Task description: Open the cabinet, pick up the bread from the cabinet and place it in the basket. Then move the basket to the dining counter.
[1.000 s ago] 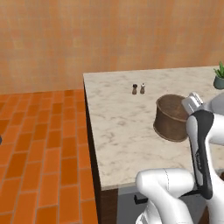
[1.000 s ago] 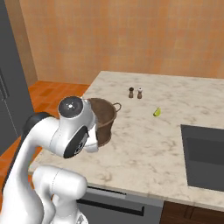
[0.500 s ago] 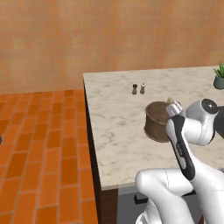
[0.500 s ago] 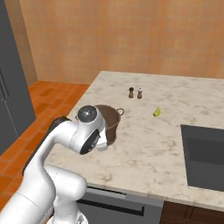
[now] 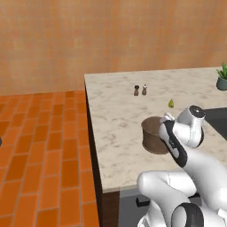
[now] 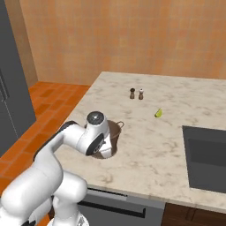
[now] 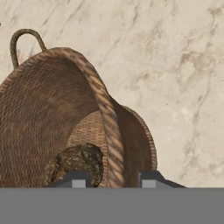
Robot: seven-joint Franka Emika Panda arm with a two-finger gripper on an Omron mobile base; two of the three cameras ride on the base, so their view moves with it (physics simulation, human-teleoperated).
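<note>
Hand view: gripper [image 7: 114, 178] fingers apparently clamp the basket [image 7: 65, 118] rim, bread [image 7: 78, 162] inside; careless release on the counter [image 7: 183, 65] could tip it.

The round brown woven basket [image 5: 154, 135] stands upright on the pale cream marbled dining counter [image 5: 119, 115], near its front-left corner, holding the dark lumpy bread [image 7: 78, 162].

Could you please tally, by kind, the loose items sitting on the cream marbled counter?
Basket: 1
Bread inside the basket: 1
Small shakers: 2
Small yellow-green item: 1
Potted plant: 1
Total: 6
</note>
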